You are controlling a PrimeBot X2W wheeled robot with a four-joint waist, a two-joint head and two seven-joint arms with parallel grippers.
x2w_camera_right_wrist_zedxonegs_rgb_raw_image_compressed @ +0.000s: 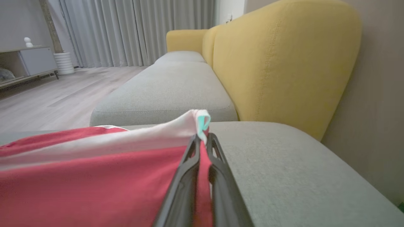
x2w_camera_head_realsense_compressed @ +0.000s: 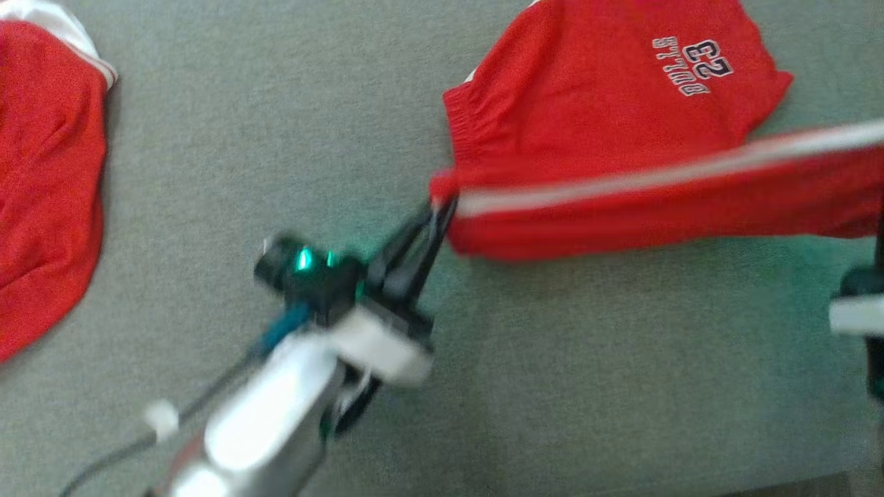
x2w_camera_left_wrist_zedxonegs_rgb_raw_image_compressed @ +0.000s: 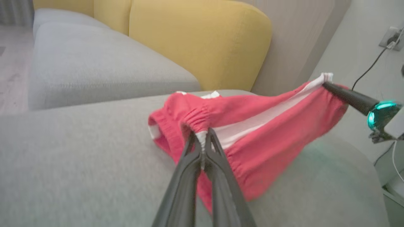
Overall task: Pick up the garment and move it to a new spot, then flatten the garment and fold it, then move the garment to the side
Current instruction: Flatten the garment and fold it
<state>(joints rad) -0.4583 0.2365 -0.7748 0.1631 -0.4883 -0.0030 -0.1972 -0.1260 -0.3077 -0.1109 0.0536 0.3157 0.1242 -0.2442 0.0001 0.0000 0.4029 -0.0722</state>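
Note:
The garment (x2w_camera_head_realsense_compressed: 608, 124) is a pair of red shorts with a white side stripe and "BULLS 23" print, lying at the upper right of the grey cushion. My left gripper (x2w_camera_head_realsense_compressed: 442, 201) is shut on the waistband corner, pinching elastic and stripe in the left wrist view, gripper (x2w_camera_left_wrist_zedxonegs_rgb_raw_image_compressed: 203, 138). The striped edge is stretched taut and lifted toward the right. My right gripper (x2w_camera_right_wrist_zedxonegs_rgb_raw_image_compressed: 202, 135) is shut on the white hem corner of the garment (x2w_camera_right_wrist_zedxonegs_rgb_raw_image_compressed: 94, 176). In the left wrist view the right gripper's dark fingers (x2w_camera_left_wrist_zedxonegs_rgb_raw_image_compressed: 344, 93) hold the far end of the garment (x2w_camera_left_wrist_zedxonegs_rgb_raw_image_compressed: 268, 135).
A second red and white garment (x2w_camera_head_realsense_compressed: 48, 172) lies at the left edge of the grey sofa cushion (x2w_camera_head_realsense_compressed: 262, 138). Yellow backrests (x2w_camera_left_wrist_zedxonegs_rgb_raw_image_compressed: 202, 37) stand behind the seat. A wall outlet with a cable (x2w_camera_left_wrist_zedxonegs_rgb_raw_image_compressed: 391, 36) is at the far right, and wooden floor (x2w_camera_right_wrist_zedxonegs_rgb_raw_image_compressed: 56, 91) beyond.

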